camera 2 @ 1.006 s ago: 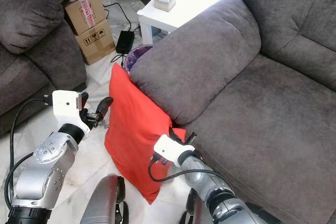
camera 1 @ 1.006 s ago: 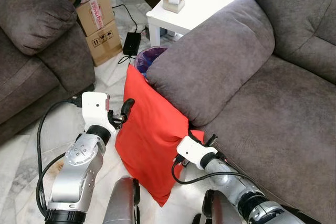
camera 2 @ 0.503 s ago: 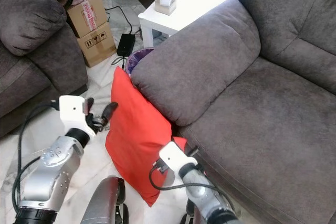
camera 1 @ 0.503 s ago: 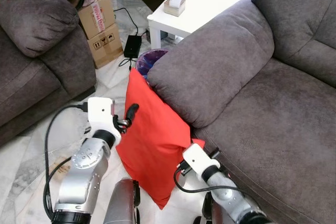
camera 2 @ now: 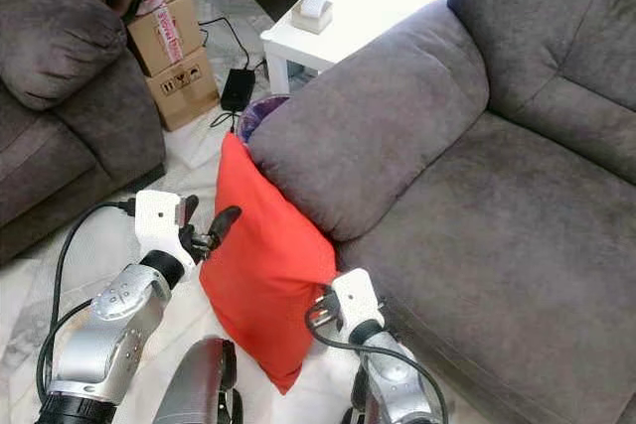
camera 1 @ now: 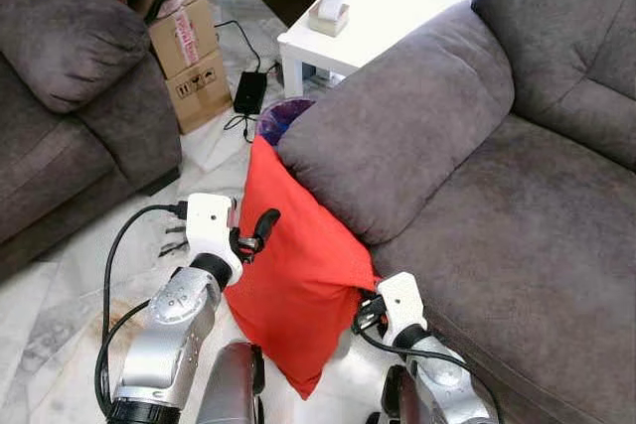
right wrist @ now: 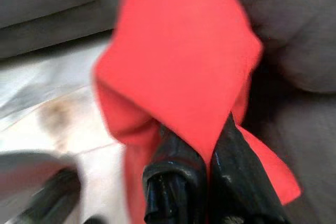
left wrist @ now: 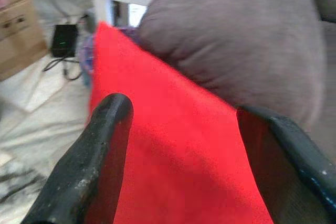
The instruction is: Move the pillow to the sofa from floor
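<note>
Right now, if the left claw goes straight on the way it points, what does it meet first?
Most likely the red pillow: the open left claw faces its flat side, with the sofa armrest just behind.

I see a plain bright red fabric pillow (camera 1: 298, 285), unpatterned, against a grey-brown plush sofa (camera 1: 517, 196). My silver arms end in black-fingered grippers, left gripper (left wrist: 178, 145) and right gripper (right wrist: 202, 169). The floor (camera 1: 60, 285) is pale veined marble; a small side table (camera 1: 343, 42) is white, stacked cardboard boxes (camera 1: 189, 57) brown.
</note>
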`<state>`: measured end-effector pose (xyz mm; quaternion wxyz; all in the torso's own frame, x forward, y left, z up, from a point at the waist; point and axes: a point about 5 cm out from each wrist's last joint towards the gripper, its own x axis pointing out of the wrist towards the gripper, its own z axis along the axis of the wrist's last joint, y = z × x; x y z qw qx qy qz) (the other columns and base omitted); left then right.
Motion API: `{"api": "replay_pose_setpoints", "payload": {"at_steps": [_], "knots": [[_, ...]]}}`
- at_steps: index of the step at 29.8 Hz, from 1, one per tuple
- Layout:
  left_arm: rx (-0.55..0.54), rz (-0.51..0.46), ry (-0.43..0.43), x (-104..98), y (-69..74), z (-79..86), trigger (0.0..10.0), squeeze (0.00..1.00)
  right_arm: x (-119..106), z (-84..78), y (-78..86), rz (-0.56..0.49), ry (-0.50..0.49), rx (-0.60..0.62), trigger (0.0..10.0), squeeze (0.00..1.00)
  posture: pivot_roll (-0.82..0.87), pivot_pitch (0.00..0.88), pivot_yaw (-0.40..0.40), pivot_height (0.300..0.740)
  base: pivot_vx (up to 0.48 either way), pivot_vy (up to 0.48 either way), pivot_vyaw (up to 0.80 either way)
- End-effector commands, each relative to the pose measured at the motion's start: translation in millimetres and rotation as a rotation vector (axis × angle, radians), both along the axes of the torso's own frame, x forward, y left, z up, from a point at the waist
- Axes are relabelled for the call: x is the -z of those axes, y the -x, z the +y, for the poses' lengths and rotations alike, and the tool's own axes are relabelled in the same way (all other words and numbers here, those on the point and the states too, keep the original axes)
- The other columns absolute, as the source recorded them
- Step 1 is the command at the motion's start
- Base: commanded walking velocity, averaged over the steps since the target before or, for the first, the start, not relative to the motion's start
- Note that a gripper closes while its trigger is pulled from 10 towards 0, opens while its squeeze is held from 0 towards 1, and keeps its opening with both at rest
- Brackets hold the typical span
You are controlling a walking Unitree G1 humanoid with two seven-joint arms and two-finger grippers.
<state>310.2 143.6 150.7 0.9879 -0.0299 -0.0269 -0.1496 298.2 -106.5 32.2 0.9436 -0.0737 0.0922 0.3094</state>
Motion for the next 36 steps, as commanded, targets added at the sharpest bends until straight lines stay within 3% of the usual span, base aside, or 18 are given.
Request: {"api": "replay_pose_setpoints", "payload": {"at_steps": [1,5,10,14,17,20,28,31,32,34,36], "knots": [[0.032,0.034,-0.01,7,4.0,1.8,10.0,0.0,3,2.7,6.4,0.022,-0.008,-0.069,10.0,0.0,0.09,0.196,-0.015,0.667,0.0,0.0,0.0],[0.046,0.037,-0.044,6,6.2,19.0,10.0,0.0,-4,-3.8,6.0,0.021,-0.019,-0.167,10.0,0.0,0.1,0.184,-0.019,0.687,0.0,0.0,0.0],[0.041,0.033,-0.063,4,6.6,26.2,10.0,0.0,-13,-4.6,-0.1,0.003,-0.081,-0.148,10.0,0.0,0.1,0.176,-0.019,0.707,0.0,0.0,0.0],[0.065,0.031,-0.073,4,8.3,24.2,10.0,0.0,-14,-3.2,0.6,0.004,-0.087,-0.163,10.0,0.0,0.1,0.17,-0.016,0.717,0.0,0.0,0.0],[0.18,0.03,-0.094,2,15.2,10.1,10.0,0.0,-18,1.4,2.1,-0.008,-0.084,-0.201,10.0,0.0,0.1,0.157,-0.013,0.732,0.0,0.0,0.0],[0.215,0.028,-0.096,1,16.9,6.7,10.0,0.0,-20,3.3,3.1,-0.016,-0.082,-0.234,10.0,0.0,0.1,0.154,-0.012,0.74,0.0,0.0,0.0],[0.297,0.011,-0.1,-8,20.3,3.3,10.0,0.0,-50,-4.7,-12.4,-0.092,-0.088,-0.223,10.0,0.0,0.09,0.157,-0.005,0.74,0.0,0.0,0.0],[0.34,0.02,-0.104,-9,22.5,1.1,10.0,0.0,-51,-3.8,-10.1,-0.081,-0.071,-0.283,10.0,0.0,0.09,0.158,-0.002,0.74,0.0,0.0,0.0],[0.379,0.038,-0.135,-6,25.6,1.7,10.0,0.0,-48,-2.5,-5.2,-0.05,-0.029,-0.352,10.0,0.0,0.09,0.159,0.003,0.74,0.0,0.0,0.0],[0.478,0.076,-0.261,2,35.6,5.6,10.0,0.0,-42,-1.3,6.2,-0.008,0.079,-0.495,10.0,0.0,0.09,0.164,0.005,0.74,0.0,0.0,0.0],[0.556,0.139,-0.352,11,46.6,14.4,10.0,0.0,-42,-0.8,20.5,0.047,0.095,-0.65,10.0,0.0,0.09,0.166,0.008,0.74,0.0,0.0,0.0]]}}
